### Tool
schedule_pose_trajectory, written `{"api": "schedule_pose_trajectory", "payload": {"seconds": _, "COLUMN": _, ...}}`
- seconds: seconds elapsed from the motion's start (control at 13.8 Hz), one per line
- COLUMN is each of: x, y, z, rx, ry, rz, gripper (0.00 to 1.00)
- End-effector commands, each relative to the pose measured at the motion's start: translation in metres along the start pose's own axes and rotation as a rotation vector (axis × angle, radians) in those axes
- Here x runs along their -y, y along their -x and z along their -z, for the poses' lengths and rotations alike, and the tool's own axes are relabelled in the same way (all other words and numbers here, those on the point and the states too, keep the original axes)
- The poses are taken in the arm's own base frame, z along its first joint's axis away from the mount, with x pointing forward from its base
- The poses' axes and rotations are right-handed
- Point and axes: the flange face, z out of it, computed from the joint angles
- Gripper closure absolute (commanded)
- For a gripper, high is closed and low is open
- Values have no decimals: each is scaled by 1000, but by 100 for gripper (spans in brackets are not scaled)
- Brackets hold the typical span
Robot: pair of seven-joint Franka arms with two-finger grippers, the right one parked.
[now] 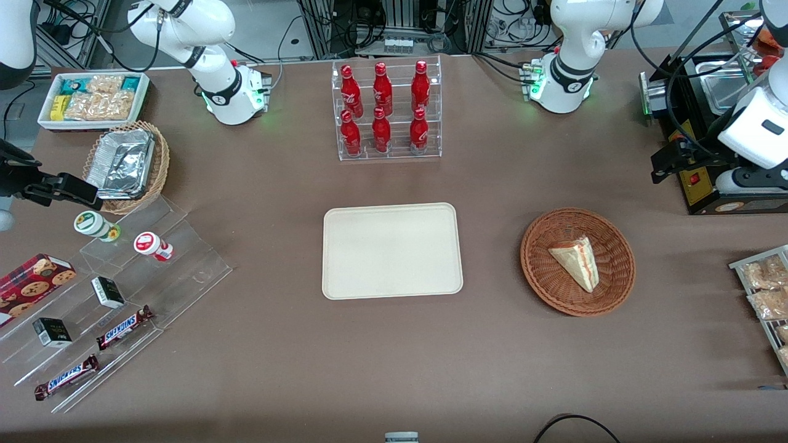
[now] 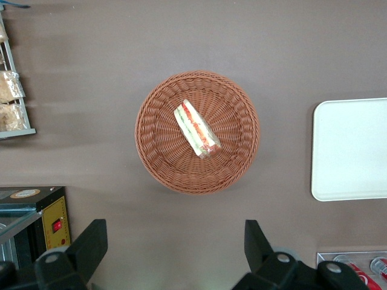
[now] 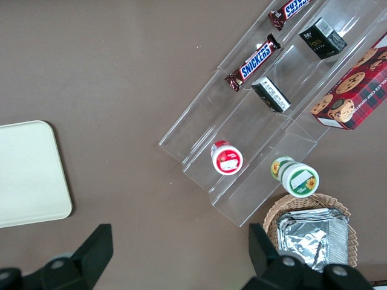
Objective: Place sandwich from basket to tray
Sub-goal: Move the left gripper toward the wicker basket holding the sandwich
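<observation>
The sandwich (image 1: 575,263), a pale bread wedge with a red-orange filling edge, lies in the round reddish-brown wicker basket (image 1: 542,277). The cream tray (image 1: 391,251) lies bare at the table's middle, beside the basket toward the parked arm's end. My left gripper (image 1: 663,165) hangs high above the table, farther from the front camera than the basket, next to a black appliance. In the left wrist view the gripper (image 2: 174,244) is open and empty, with the sandwich (image 2: 197,129), the basket (image 2: 157,157) and the tray (image 2: 351,151) far below. The tray's end also shows in the right wrist view (image 3: 27,175).
A black appliance (image 1: 702,123) stands close by the gripper. A wire rack of snack packets (image 1: 766,289) lies at the working arm's end. A clear rack of red bottles (image 1: 386,111) stands farther back than the tray. Acrylic steps (image 1: 123,289) and a tan foil-tray basket (image 1: 126,166) stand at the parked arm's end.
</observation>
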Motion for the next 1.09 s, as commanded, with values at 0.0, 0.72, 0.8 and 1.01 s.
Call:
{"api": "schedule_pose_trajectory", "payload": {"seconds": 0.0, "x": -1, "y": -2, "z": 9, "rx": -7, "ry": 14, "rz": -9, "gripper": 0}}
{"api": "schedule_pose_trajectory", "payload": {"seconds": 0.72, "x": -4, "y": -20, "z": -118, "rx": 16, "ry": 11, "rz": 76, "gripper": 0}}
{"api": "schedule_pose_trajectory", "payload": {"seconds": 0.8, "x": -4, "y": -18, "z": -135, "rx": 7, "ry": 16, "rz": 94, "gripper": 0}}
{"api": "schedule_pose_trajectory", "payload": {"seconds": 1.01, "x": -2, "y": -1, "z": -173, "rx": -40, "ry": 19, "rz": 301, "gripper": 0}}
